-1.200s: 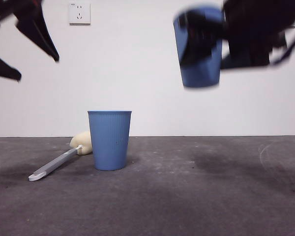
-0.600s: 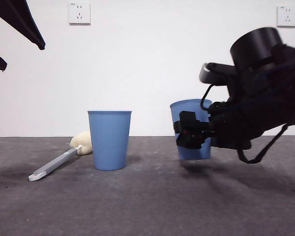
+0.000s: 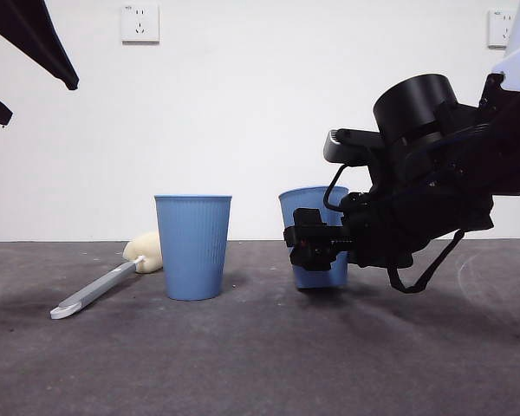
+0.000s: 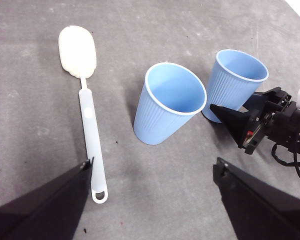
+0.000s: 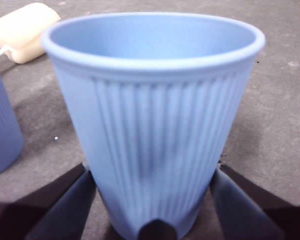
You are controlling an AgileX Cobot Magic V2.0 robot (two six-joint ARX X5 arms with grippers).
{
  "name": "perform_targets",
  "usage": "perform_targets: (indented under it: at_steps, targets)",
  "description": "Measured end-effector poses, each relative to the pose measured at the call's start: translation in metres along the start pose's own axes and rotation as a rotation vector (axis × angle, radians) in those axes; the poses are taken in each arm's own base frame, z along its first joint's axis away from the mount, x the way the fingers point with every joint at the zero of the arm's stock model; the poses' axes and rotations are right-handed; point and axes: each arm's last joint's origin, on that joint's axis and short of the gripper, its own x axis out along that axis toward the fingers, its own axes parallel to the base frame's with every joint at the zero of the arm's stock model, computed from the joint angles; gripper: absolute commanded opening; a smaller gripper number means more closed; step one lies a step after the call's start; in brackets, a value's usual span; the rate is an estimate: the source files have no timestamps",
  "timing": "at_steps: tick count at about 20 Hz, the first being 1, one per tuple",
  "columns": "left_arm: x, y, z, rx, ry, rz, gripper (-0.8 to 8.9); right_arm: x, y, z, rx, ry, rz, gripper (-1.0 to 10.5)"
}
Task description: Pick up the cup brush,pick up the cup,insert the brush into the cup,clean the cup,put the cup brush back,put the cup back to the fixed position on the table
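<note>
While the right gripper (image 3: 312, 247) grips it low on its ribbed wall, the cup (image 3: 316, 236) stands upright at or just above the table (image 3: 260, 347); whether its base has touched down cannot be told. The right wrist view shows a jaw on either side of the cup's lower body, closed against it.

Landmark: the second blue cup (image 3: 192, 246), standing free and upright on the table, of the same make.

- Cup in hand: just beside the second cup, on its side away from the brush, not touching it.
- Cup brush (image 3: 104, 282): lying flat on the table on the other side of the second cup, sponge head (image 4: 77, 51) near that cup's base, white handle end (image 4: 99, 192) pointing away. Nothing holds it.
- Left gripper (image 4: 152, 200): raised well above the second cup and the brush, jaws spread wide, holding nothing.
- Wall sockets (image 3: 139, 23): on the white wall behind the second cup.

Progress, by judgement: brush put back on the table, done. Cup return is the step in hand and nearly complete. Left to do: settle the cup on its spot if not yet seated, open the right jaws, lift clear without tipping it or nudging the second cup.
</note>
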Motion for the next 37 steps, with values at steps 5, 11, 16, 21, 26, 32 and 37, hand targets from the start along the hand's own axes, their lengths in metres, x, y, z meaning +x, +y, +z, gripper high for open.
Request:
perform_targets:
  at_steps: [5, 11, 16, 21, 26, 32, 37]
  targets:
    - [0.000, 0.000, 0.000, 0.002, 0.000, 0.000, 4.09, 0.001, 0.002, -0.001, -0.009, 0.036, 0.006, -0.1]
    - [0.000, 0.000, 0.000, 0.002, 0.000, 0.000, 4.09, 0.001, 0.003, 0.000, -0.018, 0.092, 0.007, 2.4]
    - [0.000, 0.001, -0.002, 0.000, 0.018, 0.005, 4.09, -0.003, 0.003, 0.004, -0.019, 0.112, 0.011, 3.6]
    - [0.000, 0.001, -0.003, -0.002, 0.027, 0.008, 4.09, -0.011, 0.002, 0.006, -0.019, 0.174, 0.018, 4.6]
    - [0.000, 0.001, -0.003, -0.002, 0.027, 0.008, 4.09, -0.019, 0.002, 0.002, -0.021, 0.239, 0.019, 4.8]
    - [0.000, 0.001, -0.004, -0.004, 0.046, 0.014, 4.09, -0.035, 0.001, 0.010, -0.027, 0.328, 0.018, 4.8]
    - [0.000, 0.002, -0.005, -0.005, 0.054, 0.016, 4.09, -0.080, -0.002, 0.028, -0.025, 0.499, 0.049, 4.7]
